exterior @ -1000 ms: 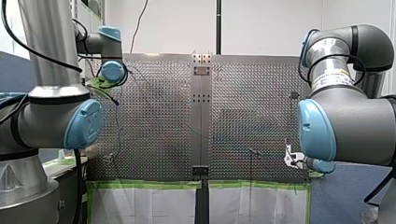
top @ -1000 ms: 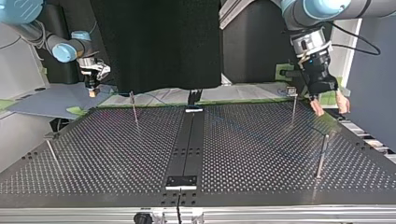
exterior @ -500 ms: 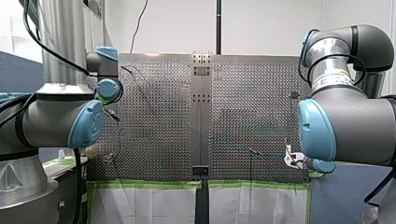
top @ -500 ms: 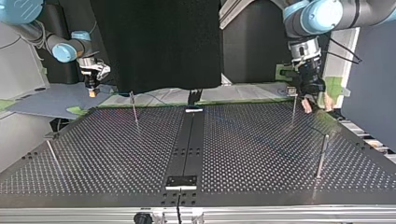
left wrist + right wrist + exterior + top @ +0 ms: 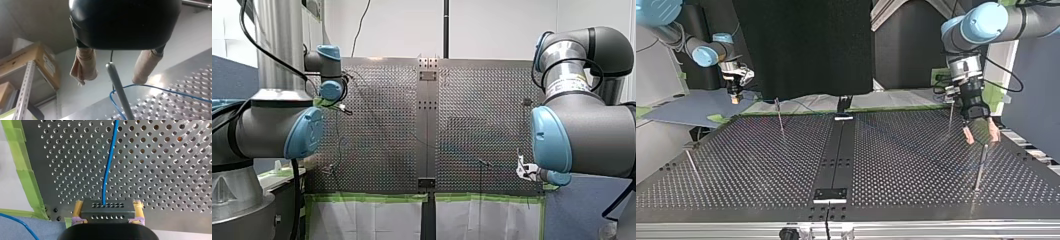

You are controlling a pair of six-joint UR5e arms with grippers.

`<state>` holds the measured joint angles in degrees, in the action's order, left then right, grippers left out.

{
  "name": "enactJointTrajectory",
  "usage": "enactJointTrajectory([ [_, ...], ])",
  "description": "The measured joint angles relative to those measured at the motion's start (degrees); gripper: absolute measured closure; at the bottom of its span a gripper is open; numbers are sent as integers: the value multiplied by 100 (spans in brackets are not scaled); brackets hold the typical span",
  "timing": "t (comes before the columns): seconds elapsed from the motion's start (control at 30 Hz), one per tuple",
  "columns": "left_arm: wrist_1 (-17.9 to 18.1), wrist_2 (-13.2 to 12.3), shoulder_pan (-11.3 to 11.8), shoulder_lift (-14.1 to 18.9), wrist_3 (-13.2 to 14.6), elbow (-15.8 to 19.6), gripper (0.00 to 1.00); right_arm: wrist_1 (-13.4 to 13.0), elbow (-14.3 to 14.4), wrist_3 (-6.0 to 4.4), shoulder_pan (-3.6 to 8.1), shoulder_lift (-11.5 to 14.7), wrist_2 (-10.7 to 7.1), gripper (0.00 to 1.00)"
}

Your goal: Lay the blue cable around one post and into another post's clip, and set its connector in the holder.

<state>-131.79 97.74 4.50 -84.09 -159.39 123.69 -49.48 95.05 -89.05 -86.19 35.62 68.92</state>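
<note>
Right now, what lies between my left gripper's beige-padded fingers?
In the left wrist view, the tip of a thin metal post stands in the gap of my left gripper, touching neither finger; the blue cable lies beyond.

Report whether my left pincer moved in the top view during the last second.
Yes: the left pincer moved nearer the camera, from the far post toward the near post.

My left claw [image 5: 980, 137], pads [image 5: 967, 135] apart, seemingly just above a thin post [image 5: 980, 167]
</note>
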Motion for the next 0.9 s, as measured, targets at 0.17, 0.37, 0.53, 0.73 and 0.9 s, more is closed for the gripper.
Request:
enactJointTrajectory([
  [0.17, -7, 82, 27, -20, -259, -46, 0, 4, 0, 7, -7, -4, 0, 100],
  [0.37, -23, 123, 42, -107, -415, -51, 0, 7, -1, 8, -14, -7, 0, 100],
  [0.53, -23, 121, 18, -283, -367, -94, 0, 4, -4, 9, -16, -9, 0, 100],
  [0.73, -29, 167, -4, -568, -293, -198, 0, -5, 0, 8, -24, -12, 0, 100],
  [0.9, -141, 271, -18, -838, -128, -380, 0, -9, -1, 4, -24, -14, 0, 100],
])
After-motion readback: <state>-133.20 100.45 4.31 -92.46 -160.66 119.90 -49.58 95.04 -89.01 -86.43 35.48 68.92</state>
